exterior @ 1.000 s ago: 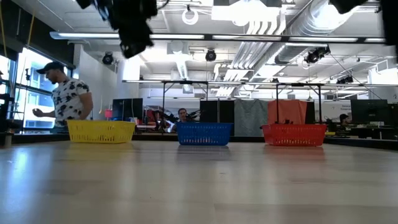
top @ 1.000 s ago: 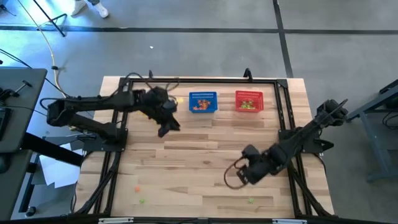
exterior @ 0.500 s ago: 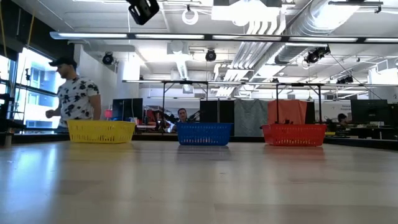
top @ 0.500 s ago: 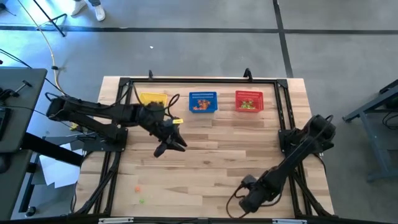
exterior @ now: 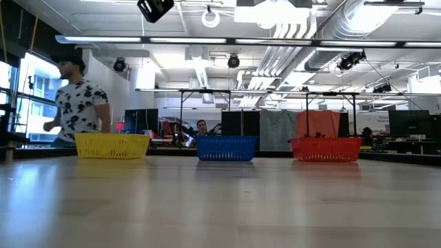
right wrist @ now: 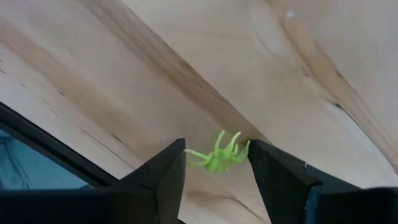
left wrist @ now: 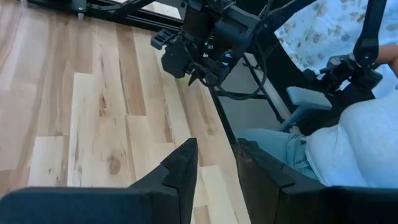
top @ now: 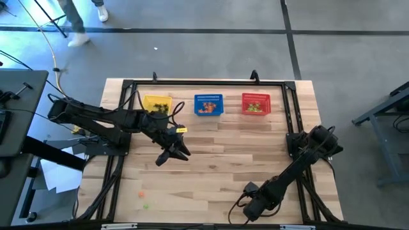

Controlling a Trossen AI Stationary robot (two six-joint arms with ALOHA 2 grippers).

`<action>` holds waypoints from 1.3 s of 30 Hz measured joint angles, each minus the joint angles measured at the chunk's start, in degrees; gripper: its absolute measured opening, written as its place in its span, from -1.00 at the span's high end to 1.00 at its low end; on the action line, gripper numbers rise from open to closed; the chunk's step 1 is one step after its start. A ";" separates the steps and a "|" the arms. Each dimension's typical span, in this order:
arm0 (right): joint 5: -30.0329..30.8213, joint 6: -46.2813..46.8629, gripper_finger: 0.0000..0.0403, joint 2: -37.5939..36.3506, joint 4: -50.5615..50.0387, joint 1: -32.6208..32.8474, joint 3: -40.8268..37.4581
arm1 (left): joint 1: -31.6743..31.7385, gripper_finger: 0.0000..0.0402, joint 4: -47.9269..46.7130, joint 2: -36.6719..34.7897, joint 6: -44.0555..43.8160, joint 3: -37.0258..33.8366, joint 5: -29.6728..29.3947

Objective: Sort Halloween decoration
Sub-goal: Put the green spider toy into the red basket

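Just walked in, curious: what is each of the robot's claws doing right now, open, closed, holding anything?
Left gripper: open, empty, above mid-table.
Right gripper: open, straddling a green spider near the table's front edge, not gripping it yet.

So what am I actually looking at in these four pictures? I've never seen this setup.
Two dark robot arms work at a wooden table. One camera looks straight down, one sits at table height, and one rides on each wrist. At the far edge stand a yellow basket, a blue basket and a red basket. The left claw hangs open over the middle, holding nothing. The right claw, near the front edge, is open around a light green spider trinket lying on the wood. Two more trinkets lie at front left.
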 joint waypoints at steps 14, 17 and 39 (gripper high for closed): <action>-2.10 -0.79 0.92 0.40 -4.72 -0.30 0.25 | -1.42 0.51 -0.13 0.00 0.09 0.00 -2.49; -1.63 -2.45 0.95 0.42 -8.93 -0.25 2.64 | -1.40 0.51 -0.20 0.00 0.09 0.00 -3.08; 51.85 -8.12 0.99 -11.91 -51.68 -9.08 24.52 | -1.38 0.51 4.74 8.21 12.25 -0.07 -16.33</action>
